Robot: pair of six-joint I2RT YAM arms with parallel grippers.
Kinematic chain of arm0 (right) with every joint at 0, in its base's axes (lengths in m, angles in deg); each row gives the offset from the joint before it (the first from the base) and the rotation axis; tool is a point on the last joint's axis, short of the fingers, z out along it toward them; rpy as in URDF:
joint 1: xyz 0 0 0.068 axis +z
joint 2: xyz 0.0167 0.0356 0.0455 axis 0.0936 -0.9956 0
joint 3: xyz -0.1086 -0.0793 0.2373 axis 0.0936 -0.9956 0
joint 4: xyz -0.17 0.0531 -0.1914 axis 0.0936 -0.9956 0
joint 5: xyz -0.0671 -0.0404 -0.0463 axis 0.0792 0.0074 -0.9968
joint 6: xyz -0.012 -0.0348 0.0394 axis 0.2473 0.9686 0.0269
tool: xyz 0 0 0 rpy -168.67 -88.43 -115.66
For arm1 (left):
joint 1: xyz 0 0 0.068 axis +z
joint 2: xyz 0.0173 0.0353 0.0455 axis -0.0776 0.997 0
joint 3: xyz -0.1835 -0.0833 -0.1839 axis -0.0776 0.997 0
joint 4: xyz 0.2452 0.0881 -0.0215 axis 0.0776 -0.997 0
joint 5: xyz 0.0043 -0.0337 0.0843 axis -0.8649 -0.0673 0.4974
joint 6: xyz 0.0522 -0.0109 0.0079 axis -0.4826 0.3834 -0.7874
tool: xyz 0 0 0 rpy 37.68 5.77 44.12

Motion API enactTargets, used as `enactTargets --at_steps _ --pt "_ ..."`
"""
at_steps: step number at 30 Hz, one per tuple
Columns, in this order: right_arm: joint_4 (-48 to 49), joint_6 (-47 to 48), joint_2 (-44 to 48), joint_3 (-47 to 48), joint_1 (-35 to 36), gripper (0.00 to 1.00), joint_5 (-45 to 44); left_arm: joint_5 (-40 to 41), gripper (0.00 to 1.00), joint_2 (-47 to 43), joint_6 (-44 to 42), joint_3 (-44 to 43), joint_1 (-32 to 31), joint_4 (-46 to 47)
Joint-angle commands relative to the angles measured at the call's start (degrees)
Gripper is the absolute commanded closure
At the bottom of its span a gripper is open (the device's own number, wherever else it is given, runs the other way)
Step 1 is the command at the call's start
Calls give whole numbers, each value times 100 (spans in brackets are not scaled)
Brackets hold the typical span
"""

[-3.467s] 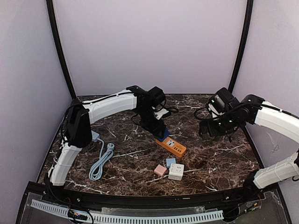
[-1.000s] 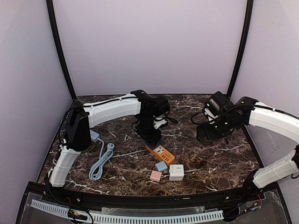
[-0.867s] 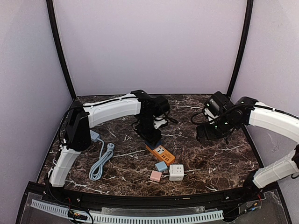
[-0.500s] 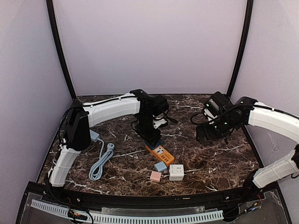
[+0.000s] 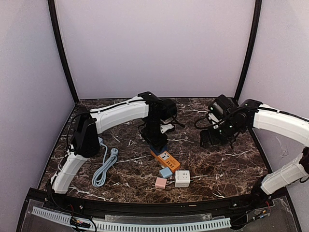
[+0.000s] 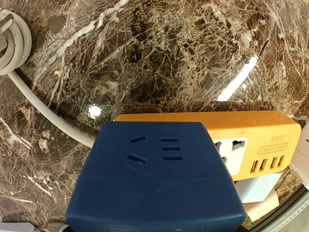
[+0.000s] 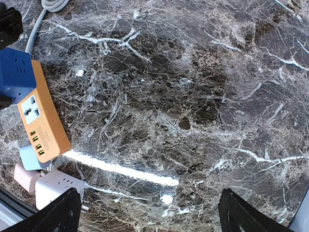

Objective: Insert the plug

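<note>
Left wrist view is filled at its lower middle by the blue plug block (image 6: 154,179), and none of the left tool's own fingers show there. From the right wrist camera I see black fingers (image 7: 9,21) on either side of that block, so I read the left tool (image 5: 157,143) as closed on it. The block's upper face has moulded outlet slots. It sits over one end of the orange power strip (image 6: 251,133); whether its pins are fully home I cannot tell.

The strip's bare part shows one universal outlet, four USB ports and a small label, upside down to me, that looks like "S204". The finer print is too small to read. A white cable (image 6: 29,96) runs out from beside the block.

The strip lies mid-counter (image 5: 231,164), angled toward the near edge. Just beside its near end are a pale blue cube (image 5: 166,172), a pink cube (image 5: 161,182) and a white cube (image 5: 182,178).

Toward the right edge the right tool (image 7: 149,217) hangs spread wide, holding nothing.
</note>
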Motion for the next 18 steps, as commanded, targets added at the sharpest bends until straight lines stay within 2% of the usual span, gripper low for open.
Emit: enactTargets --at_steps 1,6,15,17,18 --pt "61 -43 17 150 1 1 107 33 87 898 163 111 15 -521" --pt "8 -51 91 170 3 1 77 25 82 923 200 62 15 -550" --pt "-6 -173 342 83 -3 1 1 -205 65 540 169 -62 17 -494" --pt "-11 -180 387 74 -1 1 -31 -236 59 439 150 -33 18 -480" --pt "-11 -191 410 66 1 1 -48 -255 42 365 147 -26 16 -470"
